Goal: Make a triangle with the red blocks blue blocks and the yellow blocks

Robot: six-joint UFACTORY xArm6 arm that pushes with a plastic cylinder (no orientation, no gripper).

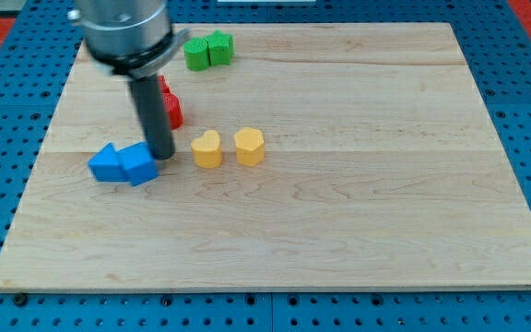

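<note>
My tip (163, 155) touches the right edge of the blue blocks. Two blue blocks sit side by side at the view's left: a triangle-like one (108, 163) and a cube-like one (138, 164). Red blocks (171, 105) lie just above, partly hidden behind the rod, their shapes unclear. To the right of my tip are a yellow heart-shaped block (206, 148) and a yellow hexagonal block (249, 146), close together.
Two green blocks (208, 51) sit together near the view's top edge of the wooden board (358, 212). A blue pegboard surface (524, 74) surrounds the board.
</note>
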